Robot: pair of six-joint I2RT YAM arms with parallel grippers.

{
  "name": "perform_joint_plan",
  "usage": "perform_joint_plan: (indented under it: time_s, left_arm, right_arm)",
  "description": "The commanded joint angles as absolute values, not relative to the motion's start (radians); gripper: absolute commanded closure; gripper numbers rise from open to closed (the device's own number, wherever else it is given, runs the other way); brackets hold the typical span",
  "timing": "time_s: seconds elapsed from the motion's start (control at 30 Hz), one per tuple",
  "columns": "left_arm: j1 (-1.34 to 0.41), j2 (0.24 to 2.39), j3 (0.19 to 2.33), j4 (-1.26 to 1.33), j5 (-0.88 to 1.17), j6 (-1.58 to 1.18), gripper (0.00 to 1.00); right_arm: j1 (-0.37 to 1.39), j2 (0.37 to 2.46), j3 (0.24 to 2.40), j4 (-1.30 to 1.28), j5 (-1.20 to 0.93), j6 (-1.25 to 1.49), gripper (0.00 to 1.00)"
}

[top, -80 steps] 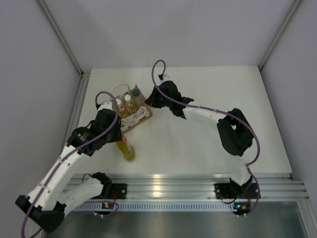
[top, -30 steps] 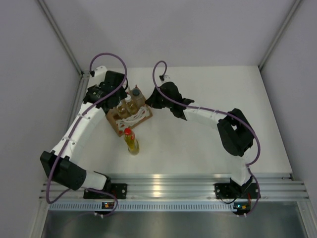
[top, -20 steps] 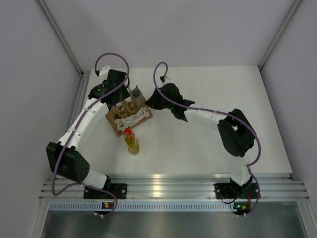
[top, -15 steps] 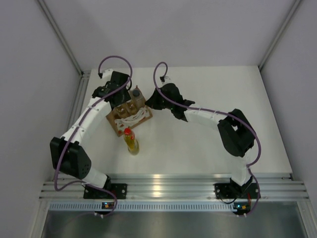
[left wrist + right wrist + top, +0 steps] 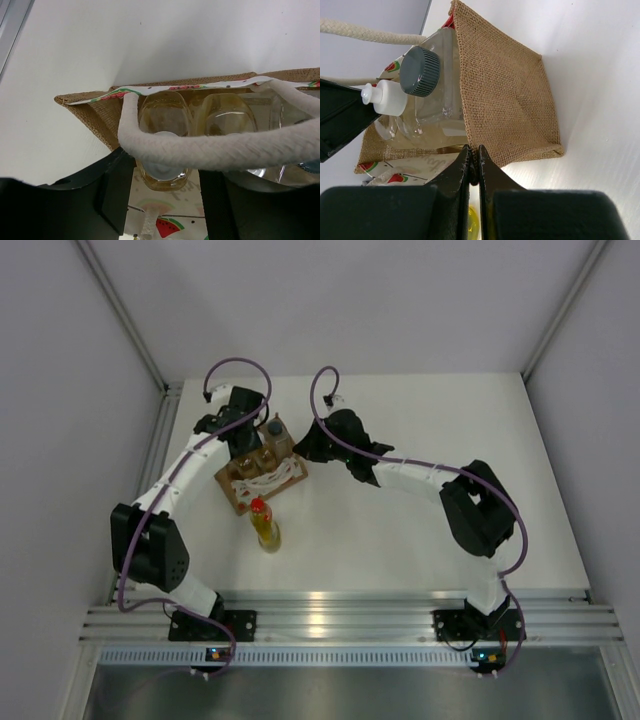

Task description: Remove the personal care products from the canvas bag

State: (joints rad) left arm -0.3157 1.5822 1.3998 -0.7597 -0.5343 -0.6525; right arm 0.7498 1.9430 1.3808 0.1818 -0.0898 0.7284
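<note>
Left wrist: left gripper (image 5: 164, 201) half-shut astride amber bottle (image 5: 162, 117) inside bag (image 5: 95, 120); unclear whether gripping yet.
Close firmly, then lift straight up, clear of rope handle (image 5: 210, 150); pin bag down with right gripper (image 5: 474, 161), pinched shut on its rim.

You had bright, even light from overhead. The white desk (image 5: 420, 460) carried only faint, soft shadows beneath the arms, and a patch of glare sat at its near edge by the rail (image 5: 400, 620). In your left wrist view the amber bottles (image 5: 165, 117) looked hazy behind the rope handle (image 5: 215, 147), and the jaws were black shapes without detail. Your right wrist view kept the weave of the canvas bag (image 5: 505, 100) crisp, while its own jaws stayed dark and soft, and a pale sheen streaked the desk at right.
</note>
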Motion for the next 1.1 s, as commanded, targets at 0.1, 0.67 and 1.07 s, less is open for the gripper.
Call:
perform_joint_plan:
  time_s: [0.1, 0.67, 1.07]
  left_arm:
    - [-0.301, 1.591, 1.401, -0.715, -0.526, -0.650, 0.55]
    - [-0.301, 1.514, 1.451, -0.719, -0.456, -0.597, 1.00]
    - [-0.301, 1.436, 1.543, -0.770, -0.384, -0.509, 1.00]
  right_arm:
    - [0.779, 1.890, 1.364, 0.202, -0.120, 0.710, 1.00]
    - [0.781, 1.901, 1.379, 0.186, -0.115, 0.703, 1.00]
    - [0.779, 1.904, 1.388, 0.179, -0.117, 0.706, 1.00]
